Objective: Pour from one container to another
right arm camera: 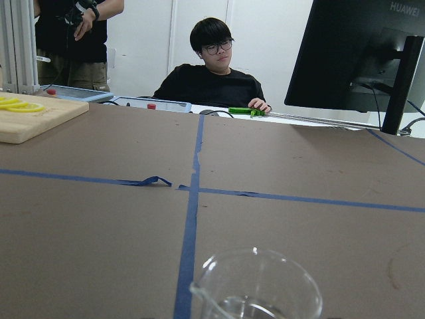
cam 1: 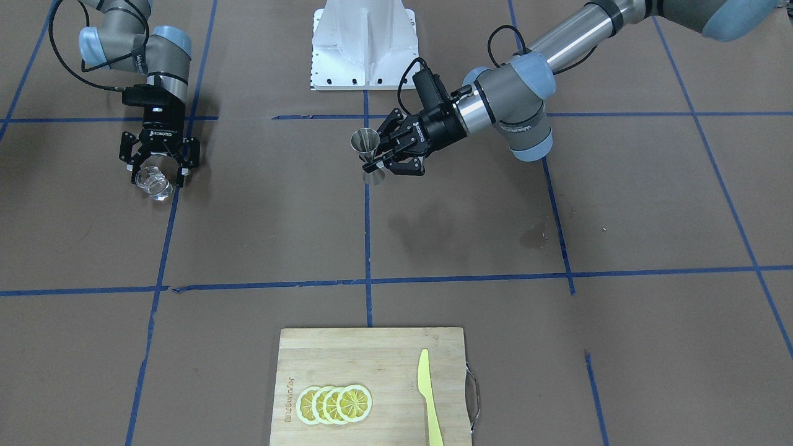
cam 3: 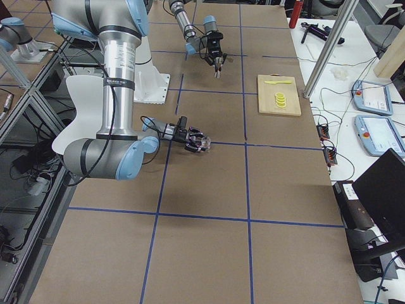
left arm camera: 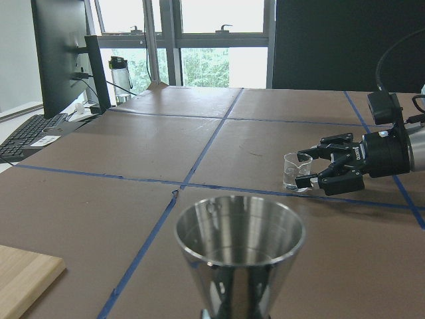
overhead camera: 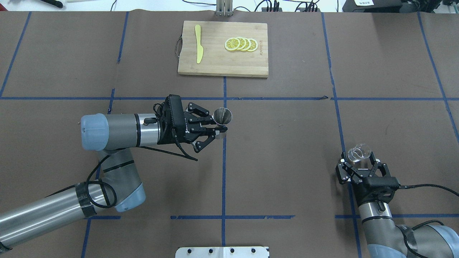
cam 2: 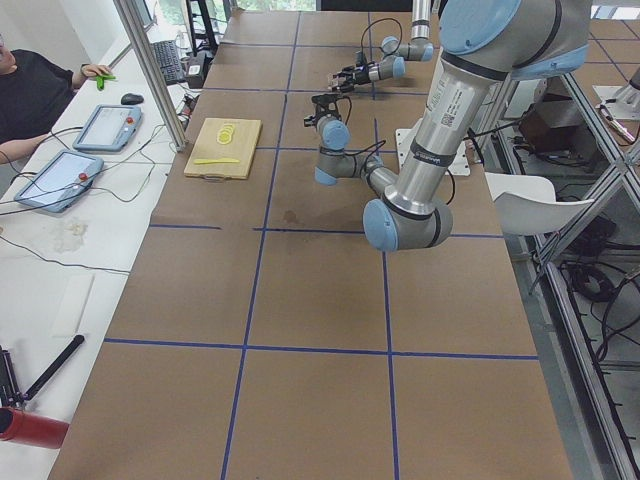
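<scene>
Steel jigger (overhead camera: 222, 116), upright and lifted off the table, is pinched at its waist by the left gripper (overhead camera: 217, 129). Well apart at 4 o'clock in the overhead view, the right gripper (overhead camera: 358, 162) is closing on the clear cup (overhead camera: 357, 152). Bare brown table (overhead camera: 283, 157) separates them. The left wrist view shows the jigger's empty bowl. A cutting board (overhead camera: 222, 66) lies at 12 o'clock.

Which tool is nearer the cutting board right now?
Left. The left tool, gripping the jigger, sits well short of the cutting board; the right tool is further off.
</scene>
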Tool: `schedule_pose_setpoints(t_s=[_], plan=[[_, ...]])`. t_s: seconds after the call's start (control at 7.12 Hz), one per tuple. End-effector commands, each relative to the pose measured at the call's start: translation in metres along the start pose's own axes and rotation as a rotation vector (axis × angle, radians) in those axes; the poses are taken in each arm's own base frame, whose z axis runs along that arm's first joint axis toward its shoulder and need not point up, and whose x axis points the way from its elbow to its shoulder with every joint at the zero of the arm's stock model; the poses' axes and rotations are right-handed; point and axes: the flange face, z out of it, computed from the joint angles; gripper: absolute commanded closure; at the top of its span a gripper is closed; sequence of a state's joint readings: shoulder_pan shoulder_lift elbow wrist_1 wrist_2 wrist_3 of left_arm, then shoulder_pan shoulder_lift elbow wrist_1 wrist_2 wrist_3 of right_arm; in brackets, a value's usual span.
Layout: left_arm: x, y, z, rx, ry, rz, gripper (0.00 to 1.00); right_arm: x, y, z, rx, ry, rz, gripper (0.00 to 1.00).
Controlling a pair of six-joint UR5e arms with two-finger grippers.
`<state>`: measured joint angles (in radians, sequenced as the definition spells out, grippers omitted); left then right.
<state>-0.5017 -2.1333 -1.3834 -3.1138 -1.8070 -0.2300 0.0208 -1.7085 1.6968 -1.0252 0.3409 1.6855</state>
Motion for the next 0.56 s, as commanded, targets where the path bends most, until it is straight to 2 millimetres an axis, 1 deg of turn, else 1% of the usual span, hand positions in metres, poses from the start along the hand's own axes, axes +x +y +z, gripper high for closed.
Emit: schedule_pose_setpoints(t_s=[0.0, 0.14, 0.28, 0.42], plan=[[0.0002, -0.0002, -0.0005, 0.001, 0.000, 0.000, 1.00, 0.0032, 0.0002, 0.0027, 0.007, 0.006, -0.009, 0.15], [0.0002, -0.0002, -0.0005, 0.001, 0.000, 0.000, 1.00, 0.0032, 0.0000, 0.0027, 0.008, 0.005, -0.009, 0.29], [0.0003, -0.0003, -0.0007, 0.002, 0.001, 0.000, 1.00, 0.0030, 0.0003, 0.0022, 0.009, 0.004, -0.009, 0.55], [0.0006, -0.0012, -0.0010, 0.005, 0.001, 0.001, 1.00, 0.0045, 0.0006, 0.0030, 0.010, 0.006, -0.013, 0.96]])
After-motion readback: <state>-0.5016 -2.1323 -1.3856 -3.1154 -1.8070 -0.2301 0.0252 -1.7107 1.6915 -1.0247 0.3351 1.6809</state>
